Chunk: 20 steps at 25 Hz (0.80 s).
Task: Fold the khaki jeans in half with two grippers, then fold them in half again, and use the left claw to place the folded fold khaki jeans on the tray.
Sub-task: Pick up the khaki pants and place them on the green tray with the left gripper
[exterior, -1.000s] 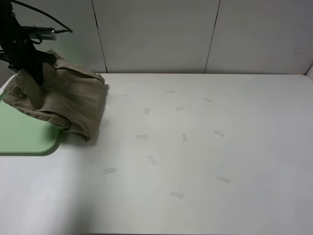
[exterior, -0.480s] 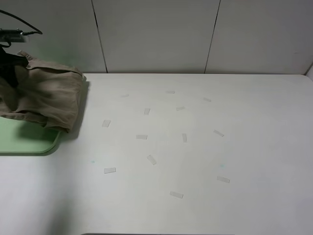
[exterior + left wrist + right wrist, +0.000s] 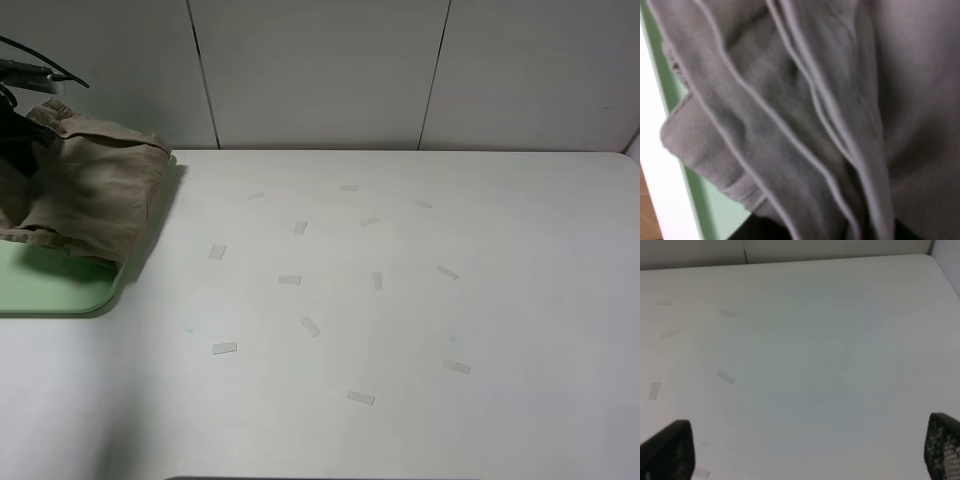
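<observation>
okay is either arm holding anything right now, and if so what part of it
The left gripper holds the folded khaki jeans by their upper edge over the tray. The right gripper is open, holding nothing.

Black arm (image 3: 14,140), looping cable (image 3: 45,62), textured fingers (image 3: 667,450)

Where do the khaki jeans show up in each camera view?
Exterior high: khaki jeans bunched at far left, hanging over the green tray.
Left wrist: folds of the jeans fill nearly the whole picture.
Right wrist: not in it.
Shared landmark: the tray's green edge, beside white table.
</observation>
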{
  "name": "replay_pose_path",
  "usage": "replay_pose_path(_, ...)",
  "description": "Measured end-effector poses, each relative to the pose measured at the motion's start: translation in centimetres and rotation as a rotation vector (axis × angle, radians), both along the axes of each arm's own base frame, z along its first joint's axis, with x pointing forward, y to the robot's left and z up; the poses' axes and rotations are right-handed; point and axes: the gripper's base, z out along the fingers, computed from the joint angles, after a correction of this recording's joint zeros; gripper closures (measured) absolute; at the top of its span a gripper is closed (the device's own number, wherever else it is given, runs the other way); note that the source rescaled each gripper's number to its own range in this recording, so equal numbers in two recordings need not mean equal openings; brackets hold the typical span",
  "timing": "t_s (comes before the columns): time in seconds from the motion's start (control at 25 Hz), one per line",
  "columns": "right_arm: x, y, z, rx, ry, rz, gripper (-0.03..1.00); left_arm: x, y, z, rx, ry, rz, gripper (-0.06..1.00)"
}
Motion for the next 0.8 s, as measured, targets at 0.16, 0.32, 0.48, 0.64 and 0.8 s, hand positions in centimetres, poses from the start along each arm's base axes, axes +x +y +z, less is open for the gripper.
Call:
replay_pose_path(0.16, 0.0, 0.0, 0.0, 0.001, 0.0, 0.001, -0.03, -0.1, 0.3, 0.0, 0.001, 0.001, 0.003, 0.75)
replay_pose_path(0.32, 0.0, 0.0, 0.0, 0.002, 0.0, 0.001, -0.03, -0.6, 1.7, 0.0, 0.0, 0.007, 0.035, 0.75)
replay_pose_path(0.48, 0.0, 0.0, 0.0, 0.002, 0.0, 0.001, -0.03, -1.3, 3.6, -0.1, -0.003, 0.013, 0.079, 0.75)
replay_pose_path(0.64, 0.0, 0.0, 0.0, 0.002, 0.0, 0.001, -0.03, -1.6, 4.6, -0.1, -0.016, -0.004, 0.11, 0.76)
replay_pose_path(0.8, 0.0, 0.0, 0.0, 0.002, 0.0, 0.001, -0.03, -1.3, 4.5, 0.0, -0.032, -0.035, 0.114, 0.76)
